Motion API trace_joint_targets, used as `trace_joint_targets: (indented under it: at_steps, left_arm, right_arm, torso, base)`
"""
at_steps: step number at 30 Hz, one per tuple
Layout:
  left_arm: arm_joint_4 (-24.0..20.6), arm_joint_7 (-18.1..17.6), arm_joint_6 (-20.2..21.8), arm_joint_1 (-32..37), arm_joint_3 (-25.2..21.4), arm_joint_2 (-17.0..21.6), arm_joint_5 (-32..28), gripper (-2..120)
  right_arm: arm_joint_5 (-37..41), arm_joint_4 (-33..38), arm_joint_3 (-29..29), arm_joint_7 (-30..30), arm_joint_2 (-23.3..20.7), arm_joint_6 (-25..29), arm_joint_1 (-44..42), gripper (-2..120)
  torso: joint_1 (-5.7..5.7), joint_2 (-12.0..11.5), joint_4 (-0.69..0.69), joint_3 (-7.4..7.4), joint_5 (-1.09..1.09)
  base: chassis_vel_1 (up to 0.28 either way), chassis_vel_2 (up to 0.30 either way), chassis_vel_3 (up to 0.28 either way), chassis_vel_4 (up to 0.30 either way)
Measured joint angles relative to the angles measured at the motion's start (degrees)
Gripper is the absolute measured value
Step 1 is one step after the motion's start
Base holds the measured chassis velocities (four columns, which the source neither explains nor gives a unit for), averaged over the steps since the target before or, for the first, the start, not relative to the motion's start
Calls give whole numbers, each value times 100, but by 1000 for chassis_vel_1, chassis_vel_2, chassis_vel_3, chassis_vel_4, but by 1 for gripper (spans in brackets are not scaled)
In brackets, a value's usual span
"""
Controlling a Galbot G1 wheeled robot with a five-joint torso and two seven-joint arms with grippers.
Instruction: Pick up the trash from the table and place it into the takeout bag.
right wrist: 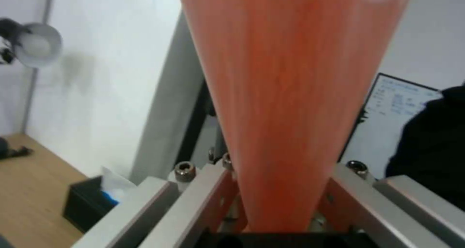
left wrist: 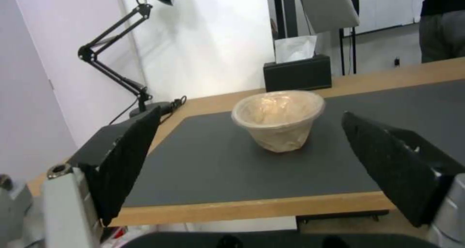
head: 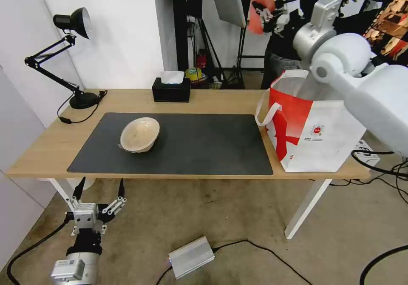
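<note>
A shallow beige bowl (head: 140, 134) stands upright on the dark grey mat (head: 204, 149) of the light-wood table (head: 46, 144); the left wrist view faces the same bowl (left wrist: 278, 119) across the table's front edge. My left gripper (head: 101, 189) is held open in front of that front edge, at the left, empty. High at the back right, my right gripper (head: 267, 16) is shut on the orange-red drink cup (head: 263, 2), which is held up above and behind the takeout bag (head: 316, 127). The right wrist view looks along the cup (right wrist: 290, 95). The white and red bag stands open at the table's right end.
A black desk lamp (head: 68, 51) stands at the table's back left corner. A black tissue box (head: 171, 88) sits at the back edge. A silver box (head: 191, 257) and cables lie on the floor in front of the table. A person in dark clothes stands behind the bag.
</note>
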Motion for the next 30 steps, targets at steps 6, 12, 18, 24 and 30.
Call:
trace_joint_targets:
  at_steps: [6,12,18,24,30]
  left_arm:
    - [17,-1,-5,-12,25,3,-2,100]
    - [44,0,-9,-26,88,-1,3,100]
    - [76,0,-12,-36,119,-5,16,100]
    - [89,0,-22,-37,135,-6,27,100]
    - [101,0,-28,-37,165,-12,44,100]
  right_arm:
    - [-120,-161,66,-386,-246,92,-135,4]
    - [-203,-304,151,-797,-432,261,-307,4]
    - [-300,-458,231,-1171,-589,360,-436,4]
    - [-404,-642,251,-1558,-703,451,-456,4]
    - [-613,-911,316,-2031,-743,527,-456,4]
  torso:
    - [0,0,0,0,0]
    - [0,0,0,0,0]
    - [0,0,0,0,0]
    - [0,0,0,0,-1]
    - [0,0,0,0,-1]
  base:
    - [0,0,0,0]
    - [0,0,0,0]
    - [0,0,0,0]
    - [0,0,0,0]
    - [0,0,0,0]
